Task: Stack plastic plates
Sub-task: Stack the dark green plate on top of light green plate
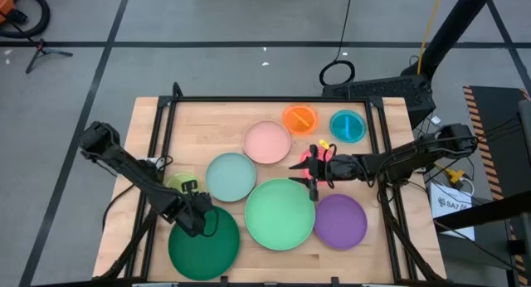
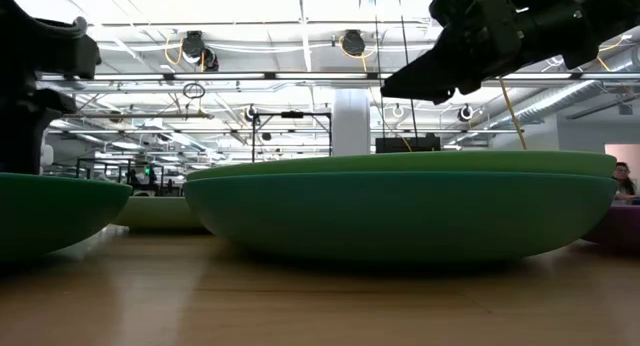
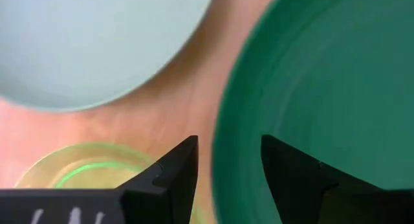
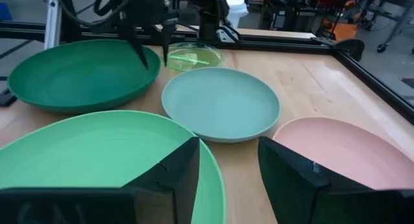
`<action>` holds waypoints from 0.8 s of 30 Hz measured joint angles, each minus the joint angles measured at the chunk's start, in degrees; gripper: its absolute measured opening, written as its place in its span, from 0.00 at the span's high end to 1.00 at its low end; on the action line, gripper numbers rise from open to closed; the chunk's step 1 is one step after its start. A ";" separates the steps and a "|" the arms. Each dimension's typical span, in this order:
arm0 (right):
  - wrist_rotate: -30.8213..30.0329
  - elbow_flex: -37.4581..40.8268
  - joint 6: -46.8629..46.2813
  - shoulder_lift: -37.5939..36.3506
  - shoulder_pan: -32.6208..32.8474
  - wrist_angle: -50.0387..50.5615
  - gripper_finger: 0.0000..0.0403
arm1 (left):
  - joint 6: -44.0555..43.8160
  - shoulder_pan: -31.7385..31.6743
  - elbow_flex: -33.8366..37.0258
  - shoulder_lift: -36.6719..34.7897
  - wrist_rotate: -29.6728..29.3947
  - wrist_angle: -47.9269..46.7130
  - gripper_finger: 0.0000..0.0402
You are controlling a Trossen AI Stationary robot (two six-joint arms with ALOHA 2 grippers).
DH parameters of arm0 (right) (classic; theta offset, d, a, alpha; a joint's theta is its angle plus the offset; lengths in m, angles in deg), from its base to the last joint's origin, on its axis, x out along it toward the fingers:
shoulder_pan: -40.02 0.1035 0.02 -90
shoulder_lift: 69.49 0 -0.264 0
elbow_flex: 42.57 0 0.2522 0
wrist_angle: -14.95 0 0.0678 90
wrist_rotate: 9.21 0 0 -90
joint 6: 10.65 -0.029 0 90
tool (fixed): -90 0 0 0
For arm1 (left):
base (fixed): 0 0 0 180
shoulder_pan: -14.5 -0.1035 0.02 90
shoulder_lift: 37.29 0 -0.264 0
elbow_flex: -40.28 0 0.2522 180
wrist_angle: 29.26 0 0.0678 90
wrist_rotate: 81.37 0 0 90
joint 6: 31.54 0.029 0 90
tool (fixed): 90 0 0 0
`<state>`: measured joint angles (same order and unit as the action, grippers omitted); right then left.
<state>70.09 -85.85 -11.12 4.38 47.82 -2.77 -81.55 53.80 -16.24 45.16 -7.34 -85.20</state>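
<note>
The dark green plate (image 1: pixel 205 244) lies flat at the near left of the table. My left gripper (image 3: pixel 228 160) points down over its far left rim (image 3: pixel 223 120), open, one finger on each side of the rim; I see no touch. Beside it lie the small yellow-green plate (image 1: pixel 181 182) and the mint plate (image 1: pixel 231 177). The large light green plate (image 1: pixel 280 214) is stacked on another green plate; the purple plate (image 1: pixel 341 222), pink plate (image 1: pixel 267 142), orange plate (image 1: pixel 299 118) and teal plate (image 1: pixel 348 126) each rest singly on the wood. My right gripper (image 4: pixel 226 166) hovers open and nearly level above the light green plate's far right edge.
A black frame rail (image 1: pixel 274 99) borders the table's far side and both flanks. Bare wood (image 1: pixel 390 237) shows at the near right corner. Cables and a stand sit on the floor beyond the table.
</note>
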 joint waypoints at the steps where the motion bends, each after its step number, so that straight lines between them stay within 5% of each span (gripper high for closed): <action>1: 0.00 0.00 -0.19 0.00 -0.14 0.00 0.63 | 0.05 -0.32 0.58 0.00 0.04 0.71 0.57; 13: 0.02 0.00 -0.33 0.00 -0.74 -0.02 0.63 | 2.97 -1.41 2.22 -0.02 0.08 2.30 0.58; 24: 0.02 0.00 -0.65 0.00 -0.74 -0.89 0.63 | 5.94 -1.32 2.19 -0.06 0.10 1.77 0.84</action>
<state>70.11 -85.85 -11.77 4.38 47.09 -3.67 -75.61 52.48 -14.05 45.10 -7.25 -83.43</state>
